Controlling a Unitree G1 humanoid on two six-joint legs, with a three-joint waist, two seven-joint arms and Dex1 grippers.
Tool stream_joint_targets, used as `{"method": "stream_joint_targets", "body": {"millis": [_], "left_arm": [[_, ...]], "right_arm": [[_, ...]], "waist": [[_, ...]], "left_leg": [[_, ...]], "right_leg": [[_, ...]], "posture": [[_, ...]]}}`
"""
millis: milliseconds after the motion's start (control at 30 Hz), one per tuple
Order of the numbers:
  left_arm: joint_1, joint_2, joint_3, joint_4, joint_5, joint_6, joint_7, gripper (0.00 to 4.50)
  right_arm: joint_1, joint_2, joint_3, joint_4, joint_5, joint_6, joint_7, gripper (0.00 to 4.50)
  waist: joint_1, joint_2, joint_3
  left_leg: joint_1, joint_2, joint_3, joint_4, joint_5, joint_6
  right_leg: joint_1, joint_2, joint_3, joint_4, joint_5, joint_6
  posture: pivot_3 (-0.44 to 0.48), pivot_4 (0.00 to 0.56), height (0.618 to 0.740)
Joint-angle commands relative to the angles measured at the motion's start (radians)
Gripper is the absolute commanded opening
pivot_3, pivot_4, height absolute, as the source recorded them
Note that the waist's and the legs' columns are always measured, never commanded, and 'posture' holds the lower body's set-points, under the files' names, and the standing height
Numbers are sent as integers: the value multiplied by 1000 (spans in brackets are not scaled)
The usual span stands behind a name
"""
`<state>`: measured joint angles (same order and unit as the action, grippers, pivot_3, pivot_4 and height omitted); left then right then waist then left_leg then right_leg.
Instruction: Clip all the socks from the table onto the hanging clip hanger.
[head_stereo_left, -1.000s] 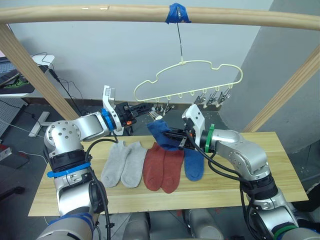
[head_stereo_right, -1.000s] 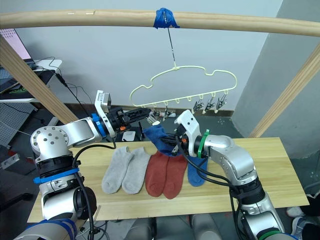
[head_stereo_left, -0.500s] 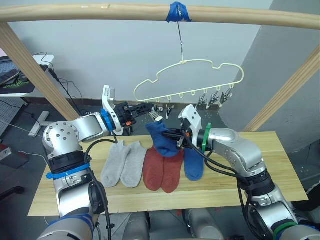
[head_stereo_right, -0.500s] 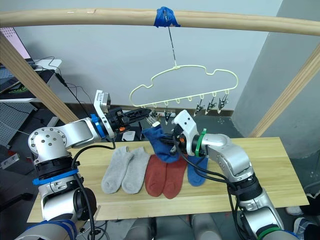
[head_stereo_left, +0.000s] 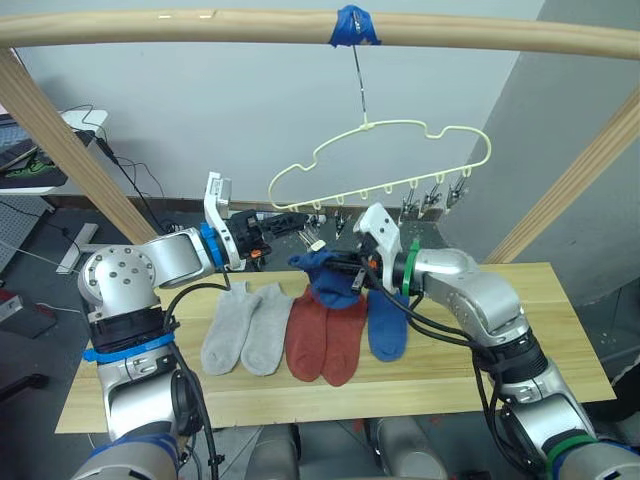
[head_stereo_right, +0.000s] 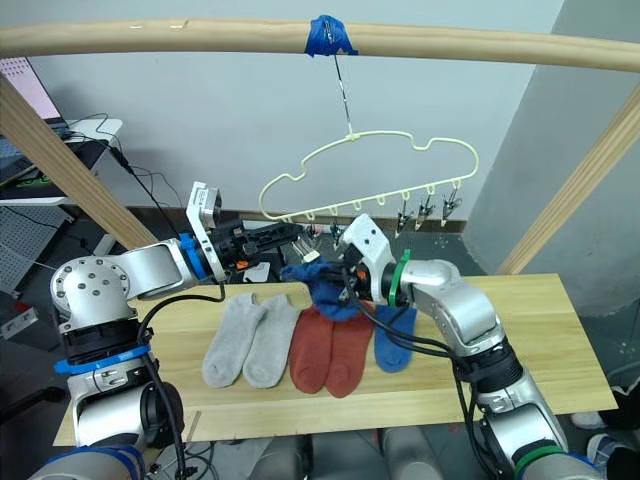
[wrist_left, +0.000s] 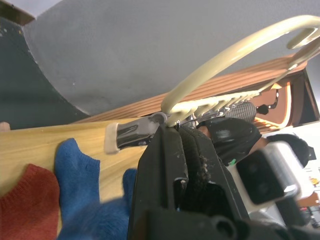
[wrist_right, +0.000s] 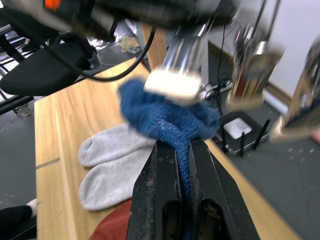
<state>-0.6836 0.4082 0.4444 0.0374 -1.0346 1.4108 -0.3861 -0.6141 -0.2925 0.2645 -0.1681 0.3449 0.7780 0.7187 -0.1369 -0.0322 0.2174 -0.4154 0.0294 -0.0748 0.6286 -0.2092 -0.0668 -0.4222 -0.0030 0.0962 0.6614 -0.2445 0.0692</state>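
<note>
Silver metal arms with black cables looped around the joints. Blue band on the left wrist, green on the right, both with white camera mounts.

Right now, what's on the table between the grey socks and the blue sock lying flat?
The two rust red socks lie side by side between the grey socks and the flat blue sock, as the left eye view shows.

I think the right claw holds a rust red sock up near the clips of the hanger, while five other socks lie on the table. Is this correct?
Not quite: the sock held in the right claw is blue, not rust red, as the right eye view shows. It is indeed up near the clips of the hanger, and five other socks lie on the table.
</note>
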Motion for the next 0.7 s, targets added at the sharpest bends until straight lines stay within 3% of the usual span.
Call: {"method": "stream_joint_targets", "body": {"millis": [33,433,467,567,700], "left_arm": [[7,18,-28,-46,-13,-24,-43,0],[32,49,-94,-69,12,-137,-120,0],[30,49,-92,-67,8,-144,-125,563],[27,56,-89,-68,-7,-143,-137,1540],[30,67,-87,-74,-13,-138,-143,2500]], "right_arm": [[-20,-4,-32,-67,34,3,8,37],[-21,5,-41,-79,49,22,-14,37],[-21,9,-38,-75,45,19,-17,0],[-17,13,-35,-70,38,15,-22,0],[-14,14,-36,-69,38,17,-27,0]], "waist": [[0,0,0],[-1,0,0],[-1,0,0],[-1,0,0],[-1,0,0]], "left_leg": [[0,0,0,0,0,0],[0,0,0,0,0,0],[0,0,0,0,0,0],[0,0,0,0,0,0],[0,0,0,0,0,0]], "right_leg": [[0,0,0,0,0,-1],[0,0,0,0,1,-2],[0,0,0,0,1,-2],[0,0,0,0,1,-2],[0,0,0,0,1,-2]], "posture": [[-117,179,740],[-126,189,740],[-126,189,740],[-125,190,740],[-124,191,740]]}}
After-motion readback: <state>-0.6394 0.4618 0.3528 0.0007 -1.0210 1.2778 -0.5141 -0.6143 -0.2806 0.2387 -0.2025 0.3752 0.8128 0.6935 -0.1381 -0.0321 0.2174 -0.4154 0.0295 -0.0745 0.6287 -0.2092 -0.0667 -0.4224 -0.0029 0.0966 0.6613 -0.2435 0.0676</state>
